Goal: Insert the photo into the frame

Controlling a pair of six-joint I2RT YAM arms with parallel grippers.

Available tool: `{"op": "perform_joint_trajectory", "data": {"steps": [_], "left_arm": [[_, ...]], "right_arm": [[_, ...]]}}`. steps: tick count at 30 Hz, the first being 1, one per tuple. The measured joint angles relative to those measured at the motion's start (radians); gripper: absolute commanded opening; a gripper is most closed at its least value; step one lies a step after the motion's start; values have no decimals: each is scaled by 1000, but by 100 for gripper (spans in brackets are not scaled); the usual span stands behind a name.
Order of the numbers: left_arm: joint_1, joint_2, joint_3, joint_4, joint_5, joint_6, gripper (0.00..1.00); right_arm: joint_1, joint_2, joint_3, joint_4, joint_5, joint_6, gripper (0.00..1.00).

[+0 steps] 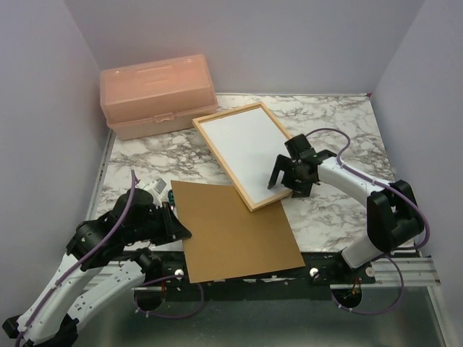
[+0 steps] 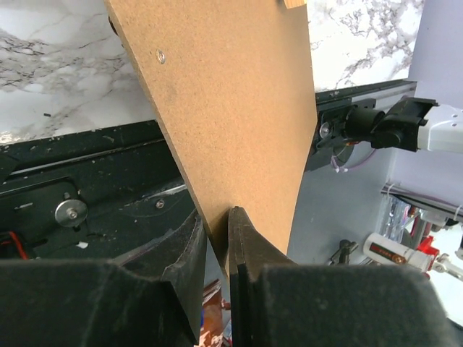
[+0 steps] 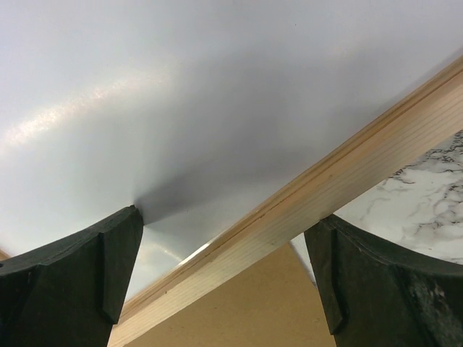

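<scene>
1. Fingers [image 2: 246, 249] of the left tool [image 2: 217, 217] stood narrow and pinched one edge of the brown backing board [image 1: 235, 231].
2. Ahead of that tool, the board reached out over the black rail [image 2: 87, 181] and onto the marble worktop [image 1: 137, 155].
3. We saw the right tool [image 1: 286, 181] spread wide and holding nothing.
4. It sat over the frame [image 1: 223, 167], with one light-wood bar of the frame running slantwise through the gap between its fingers.
5. One of its fingers [image 3: 108, 267] came down on the inner side of that bar. Its tip met its own shadow there, so it appeared to touch the sheet, though we could not tell for certain.
6. The other finger hung on the outer side of the bar, over the marble.
7. The photo [image 1: 249, 148] lay inside the frame, plain white side up. It filled the space between the bars and passed directly under the right tool.
8. The frame lay flat on the worktop. The frame's near left corner rested over the far edge of the board, and we saw brown board showing below the bar between that tool's fingers.
9. Beyond the frame, well away from both tools, a peach toolbox [image 1: 159, 94] stood shut against the back wall, just beside the frame's far corner.
</scene>
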Motion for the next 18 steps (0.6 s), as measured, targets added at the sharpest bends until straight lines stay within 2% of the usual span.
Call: {"op": "perform_joint_trajectory", "data": {"steps": [10,18], "left_arm": [[0,35,183,-103,-25,56,0],[0,73,331,-110,-25,84,0]], "right_arm": [[-5,-31,0,-8,0,-14,100],[-4,-120,0,-29,-27,-65,100]]}}
